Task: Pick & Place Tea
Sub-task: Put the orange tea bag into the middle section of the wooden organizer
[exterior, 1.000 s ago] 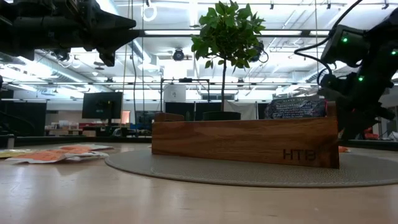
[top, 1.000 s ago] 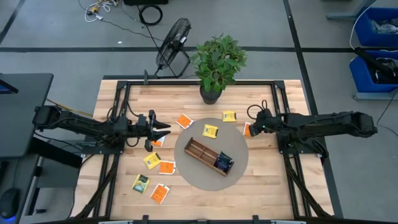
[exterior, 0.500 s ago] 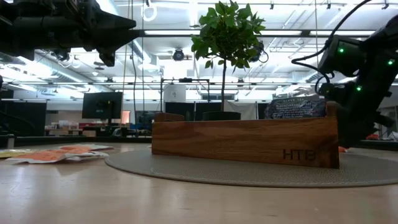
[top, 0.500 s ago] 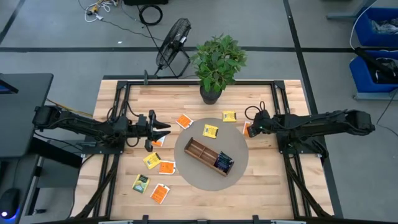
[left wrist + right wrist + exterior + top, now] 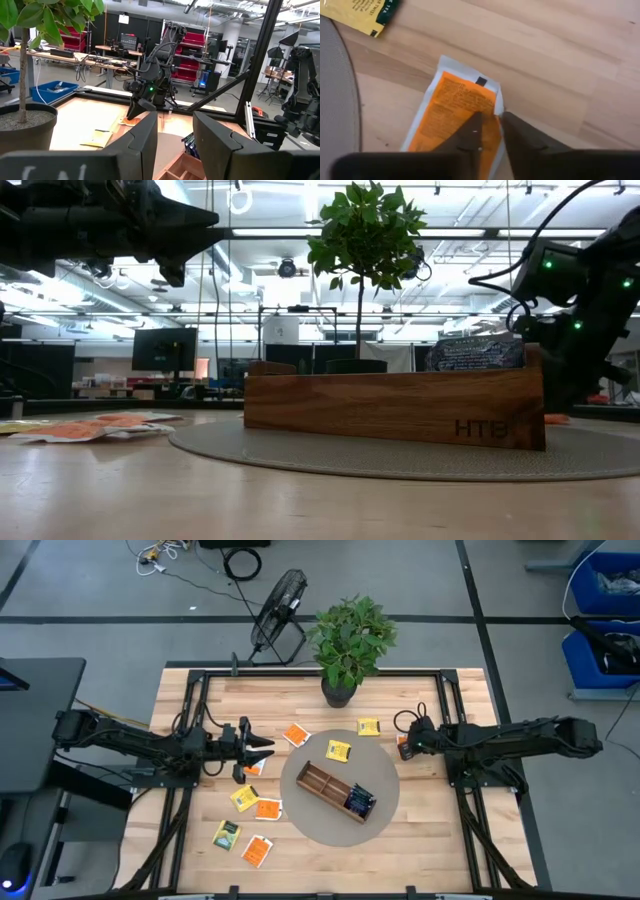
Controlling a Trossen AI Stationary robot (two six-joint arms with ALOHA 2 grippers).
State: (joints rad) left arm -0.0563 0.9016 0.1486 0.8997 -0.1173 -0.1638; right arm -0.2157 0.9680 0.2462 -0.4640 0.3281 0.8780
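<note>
An orange tea sachet (image 5: 452, 107) lies flat on the wooden table just right of the round grey mat (image 5: 385, 790). My right gripper (image 5: 403, 747) slants down onto it, fingers closing on its edge. More tea sachets in orange (image 5: 295, 734), yellow (image 5: 338, 751) and yellow-green (image 5: 226, 835) lie flat on the table and mat. Dark blue sachets (image 5: 360, 801) stand in one end of the wooden tray (image 5: 325, 783). My left gripper (image 5: 268, 747) hovers open above the table's left part, nothing between its fingers. My right gripper has the orange sachet's long edge (image 5: 496, 102), near a far corner, between its two fingertips (image 5: 472, 131). The fingers come slanting down from the table's right side. The sachet still lies flat on the table.
A potted plant (image 5: 345, 645) stands at the table's far edge. A yellow sachet (image 5: 369, 726) lies close to my right gripper on its far side. Black frame rails (image 5: 465, 790) run along both table sides. Bare wood shows along the near edge.
My right gripper has sunk a little onto the orange sachet and shifted slightly toward the table's left, so it now covers most of the sachet from above. My left arm has kept still.
</note>
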